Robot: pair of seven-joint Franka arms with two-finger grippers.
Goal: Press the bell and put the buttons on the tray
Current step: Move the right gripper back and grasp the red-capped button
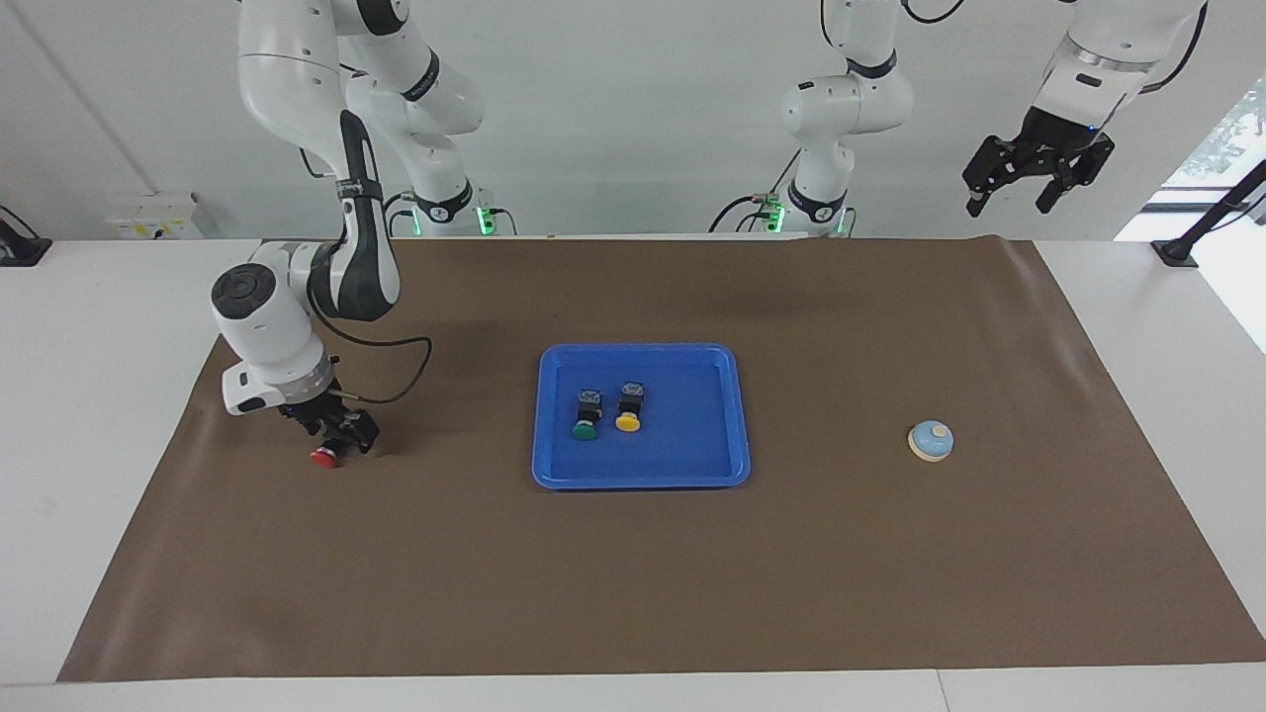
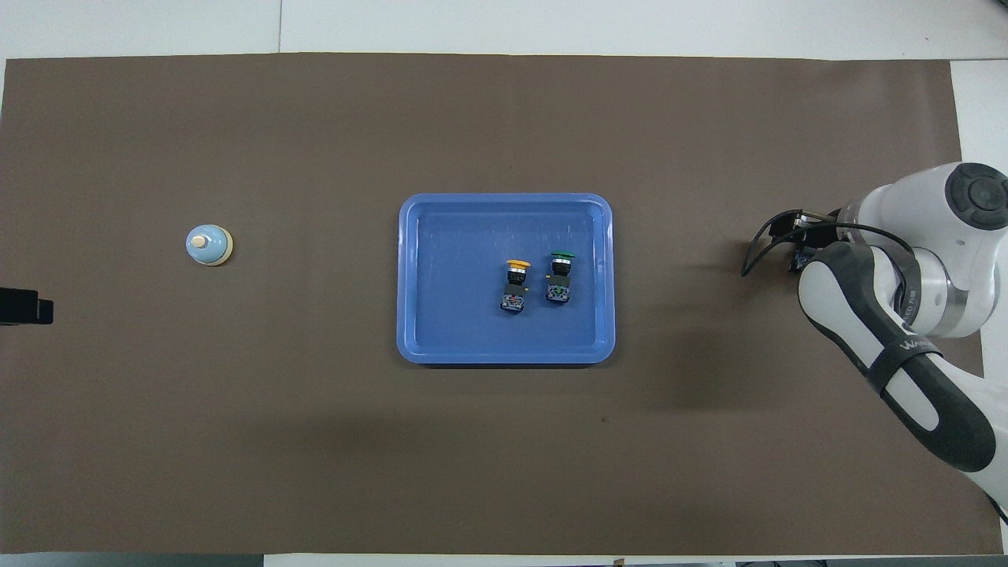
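The red button (image 1: 324, 456) lies on its side on the brown mat at the right arm's end of the table. My right gripper (image 1: 341, 435) is down at it, fingers open on either side of its black body. In the overhead view the right arm covers that button, and only the gripper's edge (image 2: 799, 256) shows. The green button (image 1: 586, 415) (image 2: 560, 277) and the yellow button (image 1: 629, 407) (image 2: 515, 285) lie side by side in the blue tray (image 1: 692, 435) (image 2: 457, 315). The bell (image 1: 931, 440) (image 2: 209, 245) stands toward the left arm's end. My left gripper (image 1: 1024, 183) waits open, high above the table's edge.
A brown mat (image 1: 633, 593) covers the table, with white tabletop showing around it. The left gripper's tip (image 2: 24, 305) pokes in at the edge of the overhead view. A black stand (image 1: 1187, 242) sits at the table corner by the left arm.
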